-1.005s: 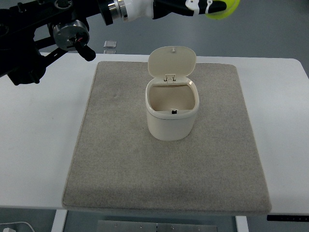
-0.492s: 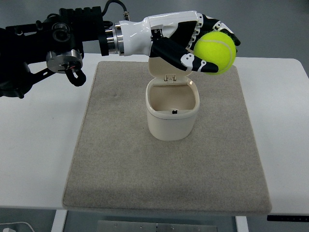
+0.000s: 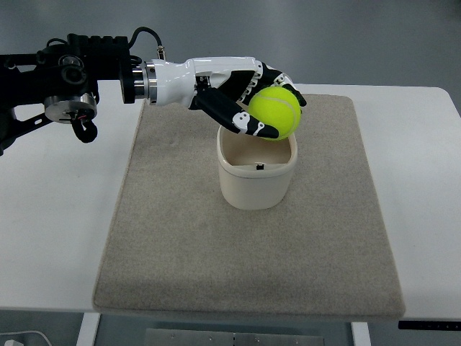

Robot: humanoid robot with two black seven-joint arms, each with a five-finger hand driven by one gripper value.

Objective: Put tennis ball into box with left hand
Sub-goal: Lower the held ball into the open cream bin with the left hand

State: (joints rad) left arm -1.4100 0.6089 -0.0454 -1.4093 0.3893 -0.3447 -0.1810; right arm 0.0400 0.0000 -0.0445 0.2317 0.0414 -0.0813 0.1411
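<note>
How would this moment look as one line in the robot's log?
left hand: grips yellow-green tennis ball | above open cream plastic box | ball unreleased | grey mat

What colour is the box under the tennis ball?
Cream, almost off-white, inside and out. The box shows best in the top view, standing on the grey mat.

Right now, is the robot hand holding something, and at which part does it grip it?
The left robot hand holds the tennis ball, fingers wrapped around its far and left sides, thumb across its near side.
</note>
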